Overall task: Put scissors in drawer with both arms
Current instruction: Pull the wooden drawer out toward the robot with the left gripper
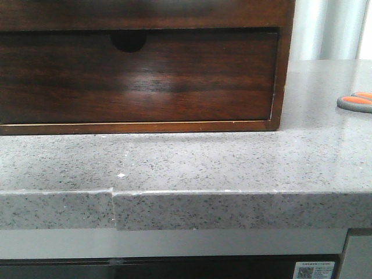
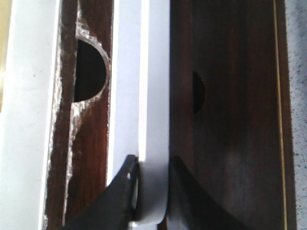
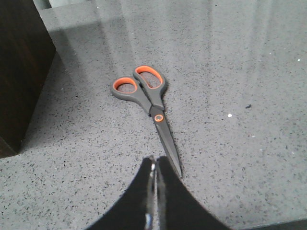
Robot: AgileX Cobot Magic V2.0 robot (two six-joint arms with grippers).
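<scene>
The scissors [image 3: 151,103] lie closed and flat on the speckled grey countertop [image 1: 244,163], at about three o'clock from the wooden cabinet [image 1: 282,70], free for pickup. The right gripper [image 3: 153,165] hovers over the blade tips with fingers pressed together, holding nothing. The left gripper [image 2: 153,165] is clamped on the whitish drawer [image 2: 156,96] edge, probably to pull it.

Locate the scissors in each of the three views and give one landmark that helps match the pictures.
Front view: only the orange, grey-rimmed handles of the scissors show, at the far right edge on the countertop.
Left wrist view: not in it.
Right wrist view: the whole pair lies flat and closed on the countertop, blades toward the shut right tool.
Shared landmark: the dark wooden cabinet, in all three views.
</scene>
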